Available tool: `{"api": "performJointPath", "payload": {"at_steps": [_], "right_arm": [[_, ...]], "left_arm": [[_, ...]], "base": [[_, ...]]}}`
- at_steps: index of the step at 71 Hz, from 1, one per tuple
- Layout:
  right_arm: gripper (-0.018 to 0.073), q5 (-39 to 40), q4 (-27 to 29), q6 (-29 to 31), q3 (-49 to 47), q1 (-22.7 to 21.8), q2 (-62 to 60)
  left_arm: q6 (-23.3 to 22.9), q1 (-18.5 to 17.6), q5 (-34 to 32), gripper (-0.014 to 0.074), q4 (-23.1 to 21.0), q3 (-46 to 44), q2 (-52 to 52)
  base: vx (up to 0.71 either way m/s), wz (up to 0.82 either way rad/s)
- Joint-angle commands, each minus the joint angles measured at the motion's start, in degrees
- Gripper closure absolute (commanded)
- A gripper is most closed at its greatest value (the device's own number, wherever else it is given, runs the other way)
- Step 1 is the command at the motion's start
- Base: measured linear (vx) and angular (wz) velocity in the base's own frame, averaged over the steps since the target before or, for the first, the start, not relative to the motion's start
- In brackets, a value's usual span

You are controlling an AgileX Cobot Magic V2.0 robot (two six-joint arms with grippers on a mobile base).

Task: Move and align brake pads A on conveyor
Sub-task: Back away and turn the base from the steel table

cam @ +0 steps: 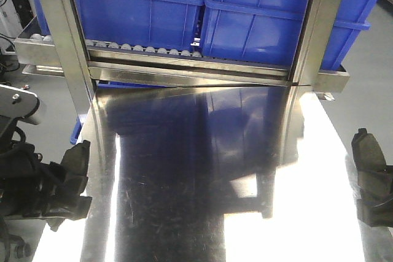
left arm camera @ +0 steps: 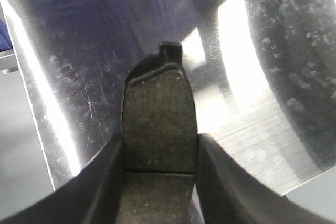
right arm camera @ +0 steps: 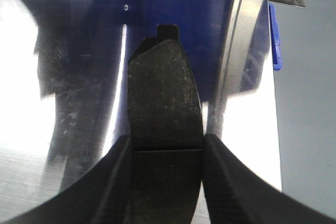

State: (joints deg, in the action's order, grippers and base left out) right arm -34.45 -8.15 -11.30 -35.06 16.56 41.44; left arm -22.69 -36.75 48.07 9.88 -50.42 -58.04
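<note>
left gripper [left arm camera: 160, 137] clamping grey grooved oblong brake pad [left arm camera: 160, 103] | right gripper [right arm camera: 166, 139] clamping second grey brake pad [right arm camera: 165, 87] | advice: carrying both level, grooves parallel

We see a table [cam: 202, 170] of shiny metal, smooth like a mirror, with many thin scratches. The roller rack [cam: 147, 50] and its posts [cam: 58, 29] are metal too, but duller, with a brushed look. The bins [cam: 147, 19] are blue plastic, smooth with a soft shine. The brake pad [left arm camera: 159, 124] in the left gripper [left arm camera: 160, 141] looks rough, grainy and matt, with tiny pale specks. The other brake pad [right arm camera: 164, 98], in the right gripper [right arm camera: 166, 141], looks the same. The fingers [left arm camera: 100, 182] look like black matt plastic, and the right ones [right arm camera: 228, 182] show fine ribs.
</note>
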Motion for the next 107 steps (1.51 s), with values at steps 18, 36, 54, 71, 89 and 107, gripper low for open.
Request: {"api": "performJointPath", "payload": {"at_steps": [18,36,54,71,89,107], "right_arm": [[0.0491,5.0,-1.0,0.5,-1.7,-0.1,-0.4],[0.0491,5.0,-1.0,0.5,-1.7,-0.1,-0.4],[0.0491,5.0,-1.0,0.5,-1.7,-0.1,-0.4],[0.0491,5.0,-1.0,0.5,-1.7,-0.1,-0.4],[0.0491,4.9,-1.0,0.5,-1.7,-0.1,-0.4],[0.0491,4.8,-1.0,0.5,-1.7,-0.1,-0.4]], "left_arm": [[-0.6,-0.1,-3.4,0.0513,0.8,-1.7,1.1],[-0.6,-0.1,-3.4,0.0513,0.8,-1.7,1.1],[-0.6,-0.1,-3.4,0.0513,0.7,-1.7,1.1],[-0.6,-0.1,-3.4,0.0513,0.7,-1.7,1.1],[-0.6,-0.1,-3.3,0.0513,0.7,-1.7,1.1],[-0.6,-0.1,-3.3,0.0513,0.7,-1.7,1.1]], "base": [[-0.05,0.09],[-0.14,0.3],[-0.1,0.49],[-0.09,0.6],[-0.09,0.82],[-0.06,0.88]]}}
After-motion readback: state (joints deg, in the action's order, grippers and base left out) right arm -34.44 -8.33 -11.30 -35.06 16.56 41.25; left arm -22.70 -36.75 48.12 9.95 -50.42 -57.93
